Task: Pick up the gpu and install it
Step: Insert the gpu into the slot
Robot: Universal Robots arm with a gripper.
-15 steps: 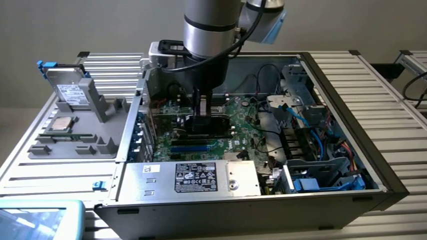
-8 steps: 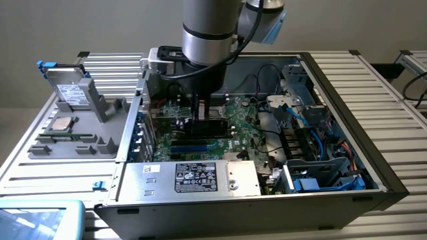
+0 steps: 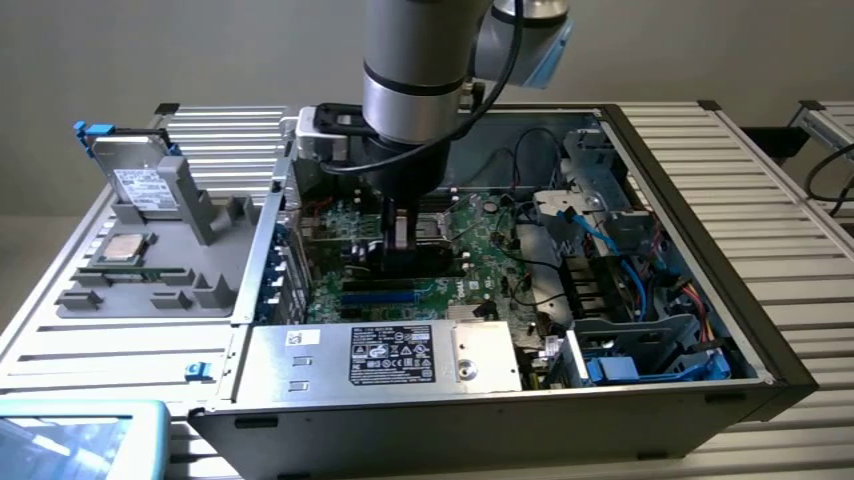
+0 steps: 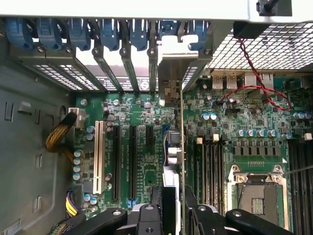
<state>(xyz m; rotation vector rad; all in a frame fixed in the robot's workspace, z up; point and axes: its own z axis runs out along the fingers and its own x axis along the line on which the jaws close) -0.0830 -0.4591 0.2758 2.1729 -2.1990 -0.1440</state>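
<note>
One gpu (image 4: 181,147) clamped edge-on in my gripper (image 4: 174,208) | sits above motherboard (image 4: 142,112) slots, bracket (image 4: 171,68) toward rear | light, stiff, fragile (my judgement) | I hold the bare top edge

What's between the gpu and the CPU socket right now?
Wrist view: a row of long black slots lies between the gpu and the CPU socket.

Slatted table (image 3: 781,170): computer case (image 3: 467,425) (open), grey tray (image 3: 134,297)
</note>
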